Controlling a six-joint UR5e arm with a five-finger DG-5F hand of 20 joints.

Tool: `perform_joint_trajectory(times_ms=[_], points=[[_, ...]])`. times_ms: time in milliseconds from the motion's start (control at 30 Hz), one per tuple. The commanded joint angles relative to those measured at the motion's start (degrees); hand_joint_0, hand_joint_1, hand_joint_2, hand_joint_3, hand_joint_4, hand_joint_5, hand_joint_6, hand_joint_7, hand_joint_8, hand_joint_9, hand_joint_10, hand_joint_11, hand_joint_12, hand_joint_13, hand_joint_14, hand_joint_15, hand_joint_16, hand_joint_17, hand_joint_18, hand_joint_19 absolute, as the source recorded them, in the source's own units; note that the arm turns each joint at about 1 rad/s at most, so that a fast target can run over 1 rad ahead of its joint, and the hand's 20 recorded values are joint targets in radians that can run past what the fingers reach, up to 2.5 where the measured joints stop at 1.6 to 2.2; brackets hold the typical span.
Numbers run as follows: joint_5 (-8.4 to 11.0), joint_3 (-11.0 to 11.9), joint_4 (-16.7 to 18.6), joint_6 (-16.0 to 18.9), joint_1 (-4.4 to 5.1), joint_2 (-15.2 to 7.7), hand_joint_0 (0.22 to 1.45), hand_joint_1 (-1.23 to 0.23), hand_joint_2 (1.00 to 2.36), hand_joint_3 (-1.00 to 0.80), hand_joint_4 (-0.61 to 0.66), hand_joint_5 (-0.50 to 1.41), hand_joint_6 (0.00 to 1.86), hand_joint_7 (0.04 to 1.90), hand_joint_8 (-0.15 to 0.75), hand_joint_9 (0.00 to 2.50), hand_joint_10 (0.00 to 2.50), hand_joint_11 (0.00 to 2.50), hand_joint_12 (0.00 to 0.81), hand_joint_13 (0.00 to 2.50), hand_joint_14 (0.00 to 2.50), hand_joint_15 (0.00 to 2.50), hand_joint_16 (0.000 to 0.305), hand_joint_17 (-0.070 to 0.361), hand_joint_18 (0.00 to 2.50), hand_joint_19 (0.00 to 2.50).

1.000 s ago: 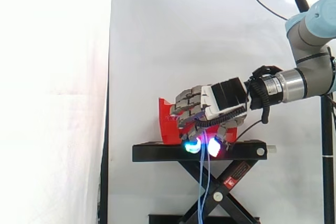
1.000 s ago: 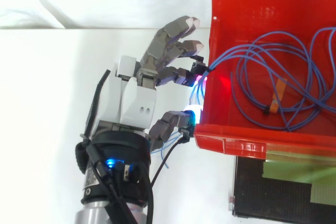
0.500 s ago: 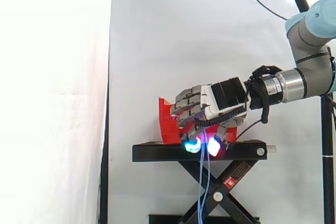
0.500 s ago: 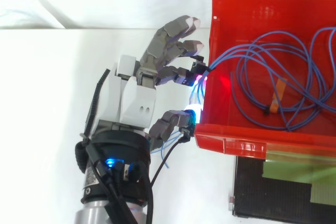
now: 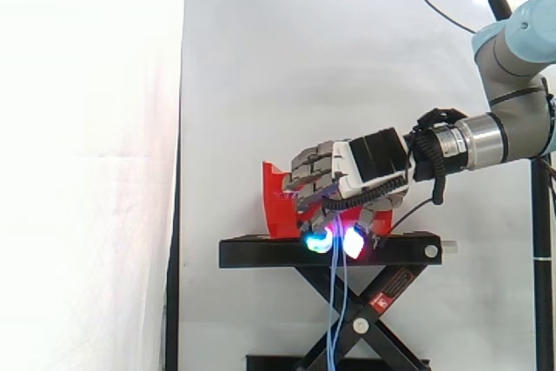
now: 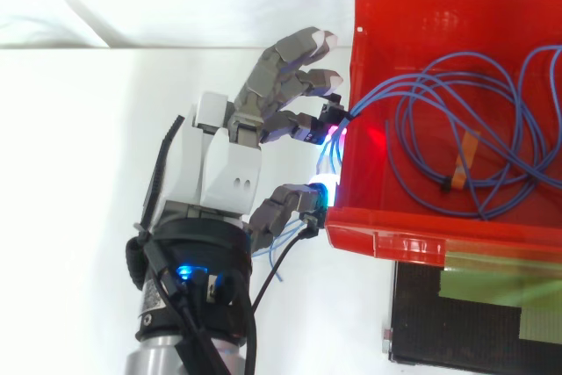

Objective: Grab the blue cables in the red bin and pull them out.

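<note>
The red bin point(image 6: 413, 236) holds a loose coil of thin blue cables point(image 6: 450, 66). Some strands run over the bin's left wall to my hand point(image 6: 224, 164), just outside that wall. The thumb and one finger, glowing at their tips, stand apart around the strands there, while the other fingers reach toward the wall. From the side, the hand point(image 5: 369, 161) lies in front of the red bin point(image 5: 276, 206). The blue cables point(image 5: 337, 301) hang down from its fingertips past the stand's edge.
The bin rests on a black stand point(image 5: 261, 254) with a scissor lift under it. A black plate with a greenish patch point(image 6: 474, 322) lies below the bin in the top view. A white curtain hangs behind.
</note>
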Motion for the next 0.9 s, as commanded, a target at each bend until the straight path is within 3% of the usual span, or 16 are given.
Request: perform_joint_trajectory(times_ms=[0, 867], points=[[0.00, 0.00, 0.00, 0.00, -0.02, 0.00, 0.78, -1.00, 1.00, -1.00, 0.05, 0.87, 0.28, 0.65, 0.233, 0.76, 0.02, 0.62, 0.326, 0.53, 0.02, 0.41, 0.043, 0.097, 0.36, 0.53], [0.00, 0.00, -0.26, 0.00, -0.02, 0.00, 0.77, -1.01, 1.00, -1.00, 0.05, 0.86, 0.35, 0.63, 0.233, 0.76, 0.03, 0.63, 0.326, 0.54, 0.02, 0.43, 0.043, 0.097, 0.37, 0.53]])
